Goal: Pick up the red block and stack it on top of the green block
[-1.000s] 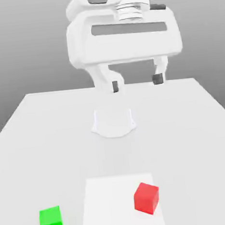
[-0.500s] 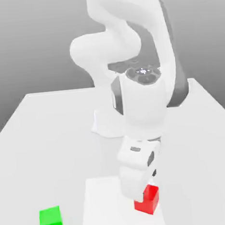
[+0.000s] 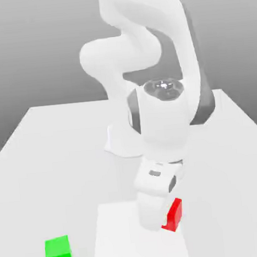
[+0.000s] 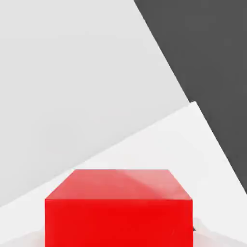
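Exterior view: the gripper [image 3: 163, 222] is down at the table [image 3: 55, 149], over the lighter square patch [image 3: 116, 237], and its fingers are pinched in on the red block [image 3: 174, 214]. The hand's white body covers the block's side toward the exterior view's left; the rest of the cube shows past it. I can't tell whether the block is touching the table or just clear of it.

Hand view: red block [image 4: 118, 207] sits square and close under the camera, top face level, no visible tilt. That reads as a centred grip.

Relation that matters for the coming move: the green block [image 3: 58, 254] lies well apart from the held cube, off toward the exterior view's left and slightly nearer the camera, sitting on the table just outside the patch's edge. Nothing stands between the two cubes.

My read: lift straight up first, then traverse toward the exterior view's left, then line up over the green top face. Both cubes look about the same size, so little margin on placement; any yaw mismatch would leave an overhang.
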